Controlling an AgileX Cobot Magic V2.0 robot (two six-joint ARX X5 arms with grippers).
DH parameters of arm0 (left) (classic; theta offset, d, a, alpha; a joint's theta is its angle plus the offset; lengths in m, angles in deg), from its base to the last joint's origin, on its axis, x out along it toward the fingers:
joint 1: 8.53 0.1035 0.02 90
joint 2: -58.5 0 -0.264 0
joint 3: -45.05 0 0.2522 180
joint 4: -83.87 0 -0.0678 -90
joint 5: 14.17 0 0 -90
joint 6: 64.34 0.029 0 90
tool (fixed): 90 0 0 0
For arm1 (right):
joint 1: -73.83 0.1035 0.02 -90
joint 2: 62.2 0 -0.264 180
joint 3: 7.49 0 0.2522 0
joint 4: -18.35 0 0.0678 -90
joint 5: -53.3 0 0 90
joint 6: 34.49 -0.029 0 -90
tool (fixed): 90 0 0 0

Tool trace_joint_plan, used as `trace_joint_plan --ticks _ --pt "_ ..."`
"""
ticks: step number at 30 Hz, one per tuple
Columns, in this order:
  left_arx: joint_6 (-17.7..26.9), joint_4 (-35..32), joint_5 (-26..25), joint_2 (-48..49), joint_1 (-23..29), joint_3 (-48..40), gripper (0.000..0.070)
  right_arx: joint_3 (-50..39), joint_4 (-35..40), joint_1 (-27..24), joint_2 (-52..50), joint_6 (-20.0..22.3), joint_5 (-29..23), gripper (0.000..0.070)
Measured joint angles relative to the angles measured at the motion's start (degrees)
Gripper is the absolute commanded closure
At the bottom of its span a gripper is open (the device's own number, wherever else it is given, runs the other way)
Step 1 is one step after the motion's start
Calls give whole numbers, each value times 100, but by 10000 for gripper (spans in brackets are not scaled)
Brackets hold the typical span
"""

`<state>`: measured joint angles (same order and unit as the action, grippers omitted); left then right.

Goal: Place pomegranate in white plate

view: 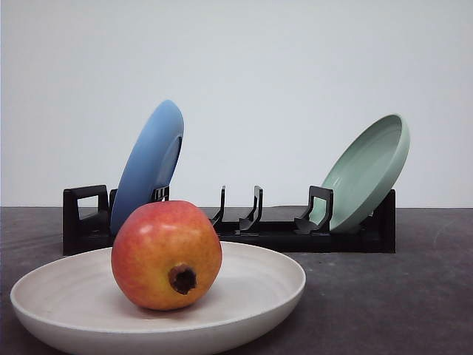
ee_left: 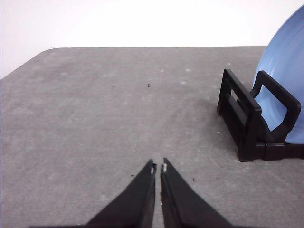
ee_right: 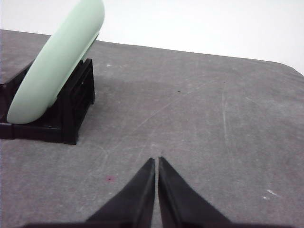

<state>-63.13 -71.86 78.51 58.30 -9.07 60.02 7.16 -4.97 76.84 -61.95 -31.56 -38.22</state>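
Pomegranate (view: 166,255) sits inside the white plate (view: 273,285), left of plate centre, resting on the plate floor. Skin is smooth, red over the top, blending to yellow-orange low down; the dark brown calyx faces the front camera, slightly downward. Plate is shallow, off-white, matte, on the grey bench (view: 384,296). Behind it, a black rack (view: 281,233) holds a blue plate (view: 148,166) at its left end and a mint-green plate (view: 366,170) at its right end, both tilted. Left end effector (ee_left: 158,167): fingers pinched together, nothing between them, over bare bench near the rack's blue-plate end. Right end effector (ee_right: 156,160): same, closed on nothing, near the green-plate end.
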Motion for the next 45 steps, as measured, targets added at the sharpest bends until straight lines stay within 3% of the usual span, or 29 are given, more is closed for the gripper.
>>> trace_joint_plan --ticks 45 --pt "0 0 0 0 -38 0 700 0 0 10 0 -16 0 696"
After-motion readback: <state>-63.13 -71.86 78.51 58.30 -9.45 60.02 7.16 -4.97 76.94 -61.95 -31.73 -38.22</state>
